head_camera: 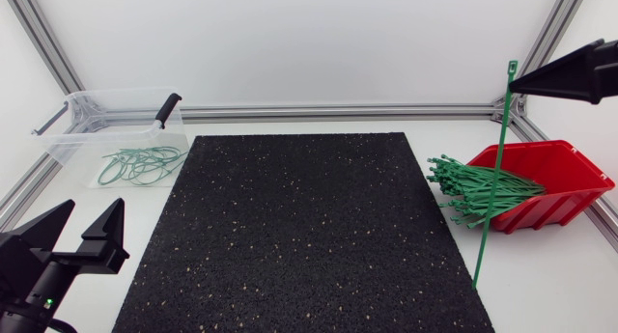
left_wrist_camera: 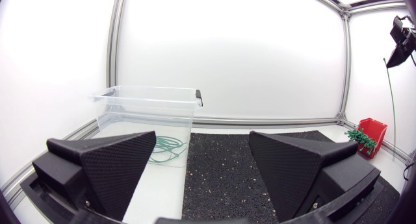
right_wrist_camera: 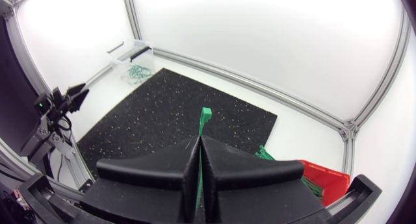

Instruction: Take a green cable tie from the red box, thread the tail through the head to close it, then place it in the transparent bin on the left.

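Between the two wedges of the right gripper (head_camera: 515, 81), which are pressed together, sits one green cable tie (head_camera: 492, 179), clamped just under its head. The head stands proud of the fingertips. The tail hangs straight down, well below the gripper, toward the near edge of the black mat (head_camera: 299, 227). Whether the tip touches the table cannot be told.

The red box (head_camera: 565, 174) lies below this gripper and slightly to its side. A pile of loose ties (head_camera: 473, 183) spills from its open front toward the mat.

The left gripper (head_camera: 92, 217) is far across the mat from the right one, its fingers spread wide with nothing between them. The transparent bin (head_camera: 68, 140) stands ahead of it and holds several closed green loops (head_camera: 140, 164).

Judgement on step: the pick from the box looks done and the tie is lifted free. Threading is not yet begun, as the tie is a straight strip.

Next move, as judged: the left gripper must come across and catch the free tail low down. It then bends the tail up toward the head held by the right gripper. The slot is small and the tail is limp, so tip and head need careful lining up.
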`<state>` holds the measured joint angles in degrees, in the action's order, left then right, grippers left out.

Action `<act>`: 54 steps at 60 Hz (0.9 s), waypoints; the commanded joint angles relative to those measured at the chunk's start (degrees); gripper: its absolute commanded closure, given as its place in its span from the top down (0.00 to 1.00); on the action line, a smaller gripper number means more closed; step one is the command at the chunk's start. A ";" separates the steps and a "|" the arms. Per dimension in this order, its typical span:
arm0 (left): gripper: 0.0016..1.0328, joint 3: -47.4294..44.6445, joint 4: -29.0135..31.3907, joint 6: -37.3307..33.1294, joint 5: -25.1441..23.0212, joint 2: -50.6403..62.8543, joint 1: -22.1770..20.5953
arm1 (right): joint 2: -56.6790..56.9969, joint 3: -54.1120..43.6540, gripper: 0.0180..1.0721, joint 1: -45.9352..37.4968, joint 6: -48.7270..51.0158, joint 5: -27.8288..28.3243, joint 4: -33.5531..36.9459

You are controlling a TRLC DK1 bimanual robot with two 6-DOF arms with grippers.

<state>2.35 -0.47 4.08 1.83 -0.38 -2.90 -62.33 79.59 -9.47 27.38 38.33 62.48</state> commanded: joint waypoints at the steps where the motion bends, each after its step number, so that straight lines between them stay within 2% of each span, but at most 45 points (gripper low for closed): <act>1: 0.96 -2.26 1.26 0.76 0.11 -0.14 -0.53 | -0.96 4.43 0.05 -2.92 -1.98 4.30 2.74; 4: 0.96 -2.26 1.26 0.76 0.11 -0.14 -0.53 | -1.84 6.54 0.05 -6.08 -2.06 8.96 4.23; 10: 0.96 -2.17 1.35 0.85 0.11 -0.14 -0.44 | -3.33 7.77 0.05 -8.63 -2.50 14.23 5.73; 21: 0.96 -2.17 1.52 1.02 -0.59 -0.14 -0.53 | -9.31 6.89 0.05 -7.49 -1.98 18.45 10.12; 30: 0.96 -2.17 1.70 1.02 -0.77 -0.06 -0.53 | -16.07 4.08 0.05 -3.18 -1.89 19.15 14.60; 54: 0.96 -2.17 1.61 1.64 -0.86 0.38 -1.06 | -22.58 -1.98 0.05 10.97 -4.44 19.95 12.58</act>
<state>2.35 -0.27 4.54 1.28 -0.38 -3.49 -84.03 79.29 -1.17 24.95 57.87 75.50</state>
